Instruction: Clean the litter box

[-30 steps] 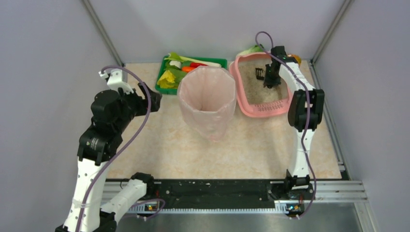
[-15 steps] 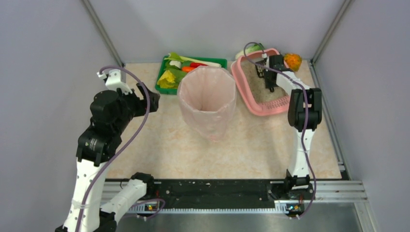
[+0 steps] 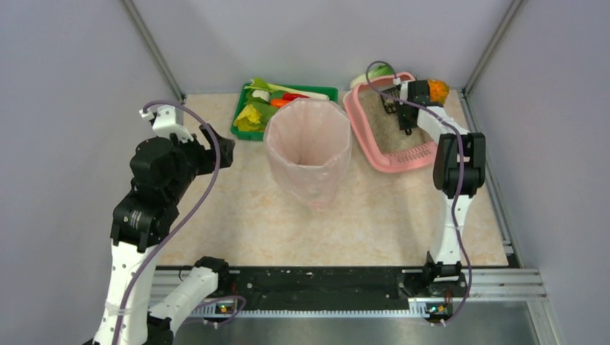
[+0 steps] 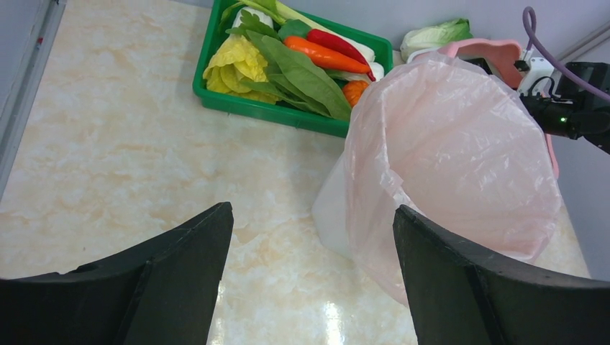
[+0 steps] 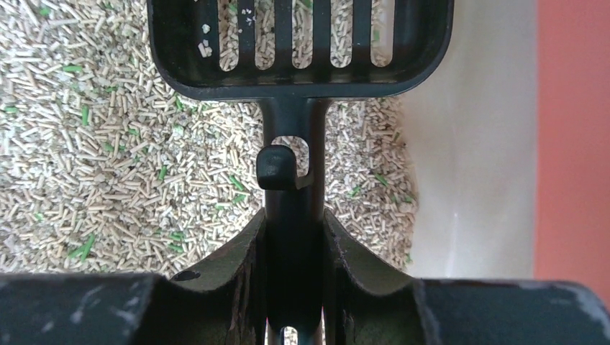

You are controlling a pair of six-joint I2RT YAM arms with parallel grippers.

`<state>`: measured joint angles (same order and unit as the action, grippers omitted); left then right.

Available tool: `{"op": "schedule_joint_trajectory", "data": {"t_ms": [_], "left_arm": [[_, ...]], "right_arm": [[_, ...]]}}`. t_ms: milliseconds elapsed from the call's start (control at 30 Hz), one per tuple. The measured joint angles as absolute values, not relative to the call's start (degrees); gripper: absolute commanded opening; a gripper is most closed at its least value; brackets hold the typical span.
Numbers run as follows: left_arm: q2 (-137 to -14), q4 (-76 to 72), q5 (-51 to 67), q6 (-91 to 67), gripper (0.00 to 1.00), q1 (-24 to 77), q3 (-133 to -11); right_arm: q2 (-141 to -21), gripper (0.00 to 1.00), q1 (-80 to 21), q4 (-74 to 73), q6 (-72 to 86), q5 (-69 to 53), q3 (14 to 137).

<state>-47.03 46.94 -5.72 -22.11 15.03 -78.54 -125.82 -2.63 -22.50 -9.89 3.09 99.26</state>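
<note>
Since 1 second earlier, the right gripper (image 5: pixel 295 237) had stayed about where it was, clamped on the black slotted scoop (image 5: pixel 302 85) over the litter (image 5: pixel 108 144). The pink litter box (image 3: pixel 392 166) sat skewed beside the bag-lined bin (image 3: pixel 308 147). The left gripper (image 4: pixel 313 210) hung wide open, empty.

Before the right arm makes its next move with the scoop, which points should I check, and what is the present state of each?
1. Jaws of the right arm shut on the scoop handle: ok.
2. Scoop head above the litter, inside the litter box: ok.
3. Waste on the scoop: cannot tell; its front is out of view, and the visible part carries only a few pellets.
4. Bin mouth open, bag lining it: ok.
5. Left arm apart from the bin, jaws open and empty: ok.
</note>
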Motion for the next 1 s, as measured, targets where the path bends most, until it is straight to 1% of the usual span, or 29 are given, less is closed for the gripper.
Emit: {"op": "schedule_joint_trajectory", "data": {"t_ms": [100,400,633,1000], "left_arm": [[-46.41,46.74,-5.69,-22.11,0.87,15.03,-78.11],[-46.02,46.52,-5.17,-21.85,0.87,15.03,-77.89],[-46.00,45.54,-3.73,-21.89,0.87,15.03,-77.17],[-46.02,43.57,-1.52,-21.89,0.87,15.03,-75.96]], "right_arm": [[-123.61,0.00,-2.28,-22.90,-9.72,2.48,97.95],[-112.12,0.00,-1.74,-25.80,-6.76,-0.45,91.72],[-102.91,0.00,-1.69,-28.67,-3.97,-6.52,87.29],[-96.44,0.00,-1.69,-35.03,-2.59,-8.67,85.14]]}}
